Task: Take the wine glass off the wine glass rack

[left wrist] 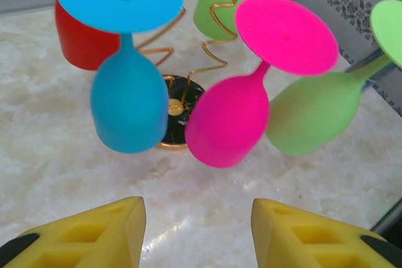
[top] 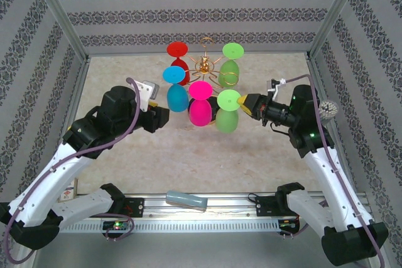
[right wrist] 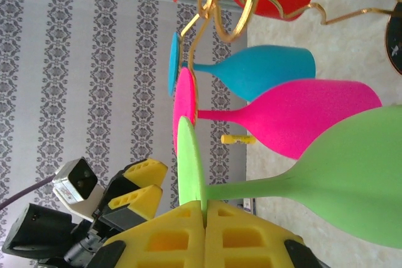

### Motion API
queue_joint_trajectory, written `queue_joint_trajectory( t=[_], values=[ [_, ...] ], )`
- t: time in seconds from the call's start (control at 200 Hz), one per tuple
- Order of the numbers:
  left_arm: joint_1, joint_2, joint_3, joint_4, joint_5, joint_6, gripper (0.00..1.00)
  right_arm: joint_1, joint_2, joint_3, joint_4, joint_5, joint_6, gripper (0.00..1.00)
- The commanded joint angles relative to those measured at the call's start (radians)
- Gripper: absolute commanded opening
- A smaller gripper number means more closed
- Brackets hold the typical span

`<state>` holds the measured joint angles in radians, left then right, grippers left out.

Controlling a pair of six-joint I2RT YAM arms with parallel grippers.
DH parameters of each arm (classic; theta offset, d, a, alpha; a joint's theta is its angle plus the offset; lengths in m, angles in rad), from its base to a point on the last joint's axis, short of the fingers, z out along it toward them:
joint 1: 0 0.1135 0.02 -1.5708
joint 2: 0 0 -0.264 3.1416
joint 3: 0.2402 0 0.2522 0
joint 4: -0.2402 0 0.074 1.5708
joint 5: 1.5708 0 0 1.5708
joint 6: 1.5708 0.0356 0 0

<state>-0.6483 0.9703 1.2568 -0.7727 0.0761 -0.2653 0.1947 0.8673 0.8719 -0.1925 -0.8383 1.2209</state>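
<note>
1. On the near side of the rack we find the blue glass, pink glass and green glass hanging crowded. The pink and green bowls nearly touch.
2. Right of the rack, our right gripper clamps the green glass's foot, with the pink glass just beside it.
3. Nearer us than the rack, the table lies bare before our left gripper, whose fingers are spread.
4. Behind the rack hang the red glass and a second green glass.
</note>
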Motion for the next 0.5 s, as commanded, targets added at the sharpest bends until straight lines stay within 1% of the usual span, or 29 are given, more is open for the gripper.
queue_joint_trajectory(
  t=[0.0, 0.17, 0.29, 0.405, 0.495],
  values=[
    [-0.054, -0.029, 0.025, -0.089, -0.053, -0.048, 0.48, 0.021, -0.030, -0.031, -0.012, -0.004, -0.032, 0.00],
    [-0.124, -0.040, -0.011, -0.112, -0.049, -0.120, 0.46, 0.046, -0.083, -0.060, -0.050, 0.033, -0.085, 0.00],
    [-0.179, -0.055, -0.040, -0.111, -0.075, -0.167, 0.45, 0.074, -0.117, -0.096, -0.066, 0.053, -0.126, 0.00],
    [-0.217, -0.055, -0.059, -0.110, -0.063, -0.221, 0.46, 0.140, -0.137, -0.122, -0.078, 0.080, -0.167, 0.00],
    [-0.233, -0.066, -0.088, -0.106, -0.056, -0.276, 0.46, 0.214, -0.154, -0.136, -0.084, 0.143, -0.205, 0.00]
  ],
)
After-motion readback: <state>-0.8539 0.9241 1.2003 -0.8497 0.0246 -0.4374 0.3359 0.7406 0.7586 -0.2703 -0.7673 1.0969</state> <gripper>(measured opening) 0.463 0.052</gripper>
